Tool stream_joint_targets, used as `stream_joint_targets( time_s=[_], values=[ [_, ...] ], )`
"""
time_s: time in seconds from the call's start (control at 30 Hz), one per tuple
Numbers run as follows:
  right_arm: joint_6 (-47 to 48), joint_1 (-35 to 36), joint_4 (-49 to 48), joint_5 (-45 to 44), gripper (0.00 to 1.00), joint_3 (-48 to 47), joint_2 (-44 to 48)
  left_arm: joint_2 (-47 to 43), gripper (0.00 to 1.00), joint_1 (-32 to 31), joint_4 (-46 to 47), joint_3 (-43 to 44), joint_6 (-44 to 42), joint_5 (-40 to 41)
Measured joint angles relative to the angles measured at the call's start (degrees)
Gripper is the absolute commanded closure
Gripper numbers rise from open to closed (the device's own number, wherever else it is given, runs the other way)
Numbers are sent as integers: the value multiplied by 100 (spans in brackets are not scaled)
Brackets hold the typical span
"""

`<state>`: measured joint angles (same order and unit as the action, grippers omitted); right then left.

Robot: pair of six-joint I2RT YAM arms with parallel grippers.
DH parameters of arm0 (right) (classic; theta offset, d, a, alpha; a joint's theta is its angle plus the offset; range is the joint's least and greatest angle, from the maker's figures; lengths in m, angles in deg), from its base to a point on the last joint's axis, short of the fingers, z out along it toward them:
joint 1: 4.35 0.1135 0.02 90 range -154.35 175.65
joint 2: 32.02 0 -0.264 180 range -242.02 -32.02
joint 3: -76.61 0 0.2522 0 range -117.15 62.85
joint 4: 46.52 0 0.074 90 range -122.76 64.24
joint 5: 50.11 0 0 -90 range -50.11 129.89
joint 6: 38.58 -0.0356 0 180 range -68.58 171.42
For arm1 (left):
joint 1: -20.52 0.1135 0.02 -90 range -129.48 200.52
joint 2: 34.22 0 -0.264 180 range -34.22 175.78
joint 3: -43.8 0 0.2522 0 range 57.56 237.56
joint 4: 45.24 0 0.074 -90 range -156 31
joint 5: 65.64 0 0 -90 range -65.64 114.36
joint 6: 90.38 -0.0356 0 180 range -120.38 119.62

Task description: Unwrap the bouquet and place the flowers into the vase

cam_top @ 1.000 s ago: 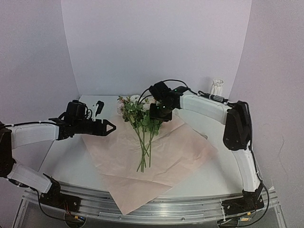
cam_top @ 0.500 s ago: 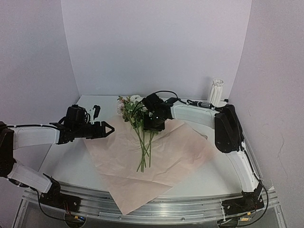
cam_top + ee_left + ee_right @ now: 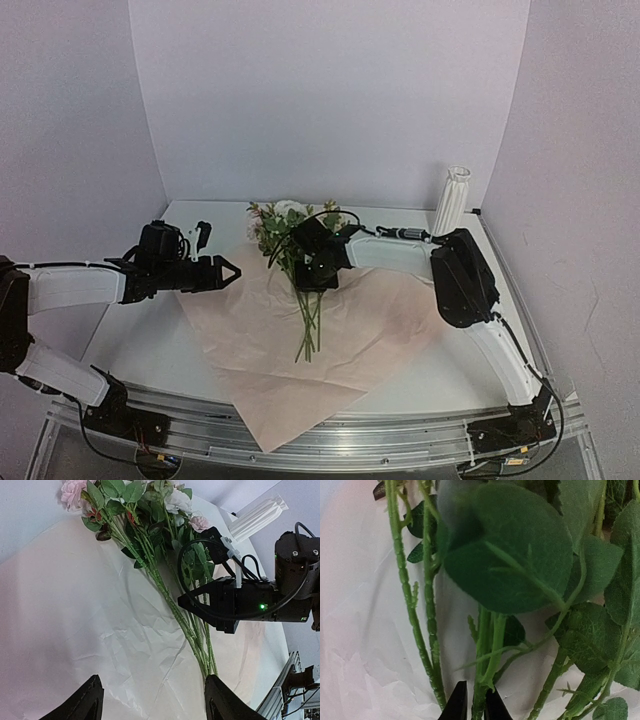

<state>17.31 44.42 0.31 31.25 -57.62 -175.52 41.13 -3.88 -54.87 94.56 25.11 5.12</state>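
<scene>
Unwrapping done: wrapping paper [image 3: 380, 320] flat on tabletop [image 3: 140, 330], flowers [image 3: 283, 232] lying on it, centre. Right gripper [image 3: 476, 700] fingers clamped on flowers, high on the green stalks. Left gripper [image 3: 228, 270] fingers apart, holding nothing. Remaining: carry flowers to vase [image 3: 453, 200], far right.

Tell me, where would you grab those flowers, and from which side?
Grip the flowers by their bare stems, below the leaves, coming straight down from above. They lie flat on the wrapping paper, stems bunched together, so a pinch across them should work.
</scene>
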Motion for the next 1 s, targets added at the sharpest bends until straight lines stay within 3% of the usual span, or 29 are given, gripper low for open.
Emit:
stream_joint_targets(
  time_s=[0.33,0.6,0.77,1.0],
  values=[
    [54,-15,28,-21,98,-11,80,15,32,0,8,2,-74,-63],
    [199,-26,1,96,97,59,708,37,32,0,284,4,-415,-465],
    [179,-37,-548,586,100,773,1367,150,36,0,589,21,-530,-926],
    [174,-37,-1738,1012,100,1908,1745,1059,38,-2,783,676,-736,-1626]
  ],
)
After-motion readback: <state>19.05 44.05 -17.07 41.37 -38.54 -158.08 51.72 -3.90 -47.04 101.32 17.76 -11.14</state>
